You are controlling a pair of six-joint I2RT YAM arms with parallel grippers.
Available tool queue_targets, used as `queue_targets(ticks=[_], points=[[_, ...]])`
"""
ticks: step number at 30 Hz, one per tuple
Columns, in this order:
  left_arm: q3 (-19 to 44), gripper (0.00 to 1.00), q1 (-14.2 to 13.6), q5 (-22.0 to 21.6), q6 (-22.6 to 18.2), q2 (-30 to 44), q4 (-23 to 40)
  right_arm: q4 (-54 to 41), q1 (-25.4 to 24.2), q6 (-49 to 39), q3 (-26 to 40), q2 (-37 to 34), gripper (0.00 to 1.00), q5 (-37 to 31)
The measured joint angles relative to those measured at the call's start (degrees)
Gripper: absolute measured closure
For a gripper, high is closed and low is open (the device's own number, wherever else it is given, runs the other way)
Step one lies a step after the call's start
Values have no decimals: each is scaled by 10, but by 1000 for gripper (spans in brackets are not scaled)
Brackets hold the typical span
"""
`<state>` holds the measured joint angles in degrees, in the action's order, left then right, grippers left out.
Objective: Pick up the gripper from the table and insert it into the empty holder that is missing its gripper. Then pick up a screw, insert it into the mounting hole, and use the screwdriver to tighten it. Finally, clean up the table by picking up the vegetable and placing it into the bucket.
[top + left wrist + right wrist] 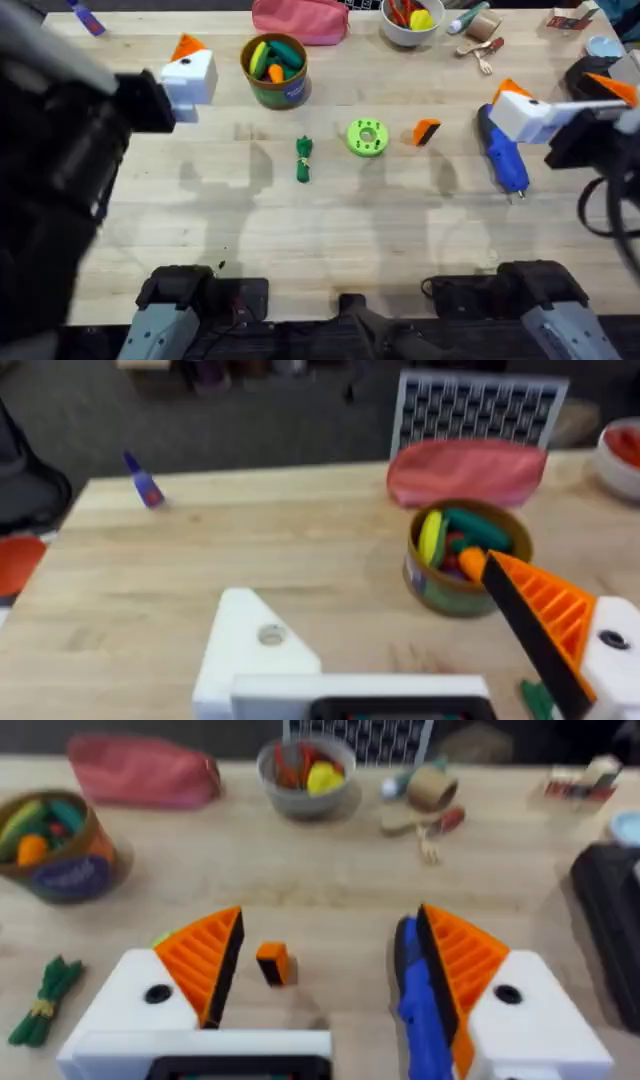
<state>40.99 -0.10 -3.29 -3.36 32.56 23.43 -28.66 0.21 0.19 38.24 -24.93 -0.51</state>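
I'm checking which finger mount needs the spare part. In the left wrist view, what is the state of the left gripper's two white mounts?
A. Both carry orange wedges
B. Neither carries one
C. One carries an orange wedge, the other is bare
C: one white mount carries an orange wedge, while the other holder is bare, its mounting hole showing.

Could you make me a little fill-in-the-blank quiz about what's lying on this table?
1. The loose gripper lies between the lime-green disc and the blue ____.
2. The vegetable is dark ____.
3. The left gripper has ____ orange wedge.
4. The bucket holds toy ____.

Missing words: screwdriver; green; one; vegetables
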Motion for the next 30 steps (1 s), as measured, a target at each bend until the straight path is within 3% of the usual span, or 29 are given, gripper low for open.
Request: queue_targets(ticks=[6, 12, 23, 26, 30], points=[[98, 15, 0, 1, -2, 145, 108, -105, 0, 0, 97, -138, 9, 0], [158, 15, 0, 6, -4, 248, 196, -198, 0, 0, 164, -259, 8, 0], [168, 15, -5, 6, -3, 353, 219, -198, 0, 0, 177, -358, 8, 0], [168, 15, -31, 4, 4, 365, 226, -198, 0, 0, 177, -365, 8, 0], [169, 14, -108, -16, 44, 384, 225, -198, 0, 0, 177, -367, 7, 0]])
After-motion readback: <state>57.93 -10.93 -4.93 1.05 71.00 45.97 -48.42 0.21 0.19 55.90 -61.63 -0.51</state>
